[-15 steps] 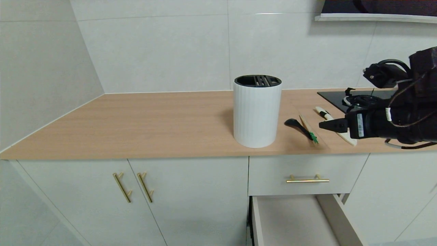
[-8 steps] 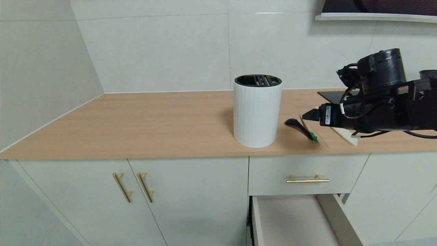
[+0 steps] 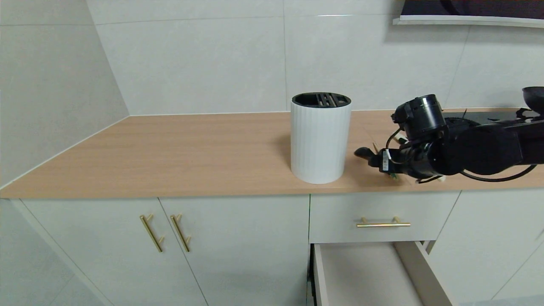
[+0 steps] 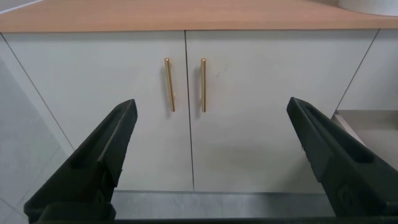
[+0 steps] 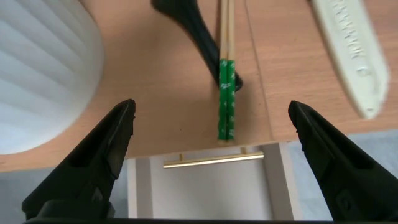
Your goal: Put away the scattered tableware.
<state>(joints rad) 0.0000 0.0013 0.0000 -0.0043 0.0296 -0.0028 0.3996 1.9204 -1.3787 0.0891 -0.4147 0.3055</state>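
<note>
Your left gripper (image 4: 210,106) hangs low in front of the pale cabinet doors with thin gold bar handles (image 4: 186,84), its fingers spread wide with nothing between them. Your right arm reaches in level over the front edge of the light wooden countertop (image 3: 191,148). The right gripper (image 5: 210,107) points toward the white ribbed cylindrical holder with a black slotted top (image 3: 321,140). Its fingers are wide apart and grip nothing.

Over the last second that arm has dropped and pushed in toward the holder, and its wrist has rolled over. The tableware has not moved.

Just right of the holder lie three pieces. The black spoon (image 5: 193,31) rests on the wood with its bowl toward the holder. The pair of wooden chopsticks with green ends (image 5: 225,93) crosses its handle, and those green ends sit midway between your right fingers, by the counter's front edge. The cream flat plastic utensil (image 5: 351,56) lies apart, farther right; in the head view your arm hides most of it. Below are the closed drawer with a gold handle (image 3: 382,223) and, under it, the open white drawer (image 3: 361,272).
</note>
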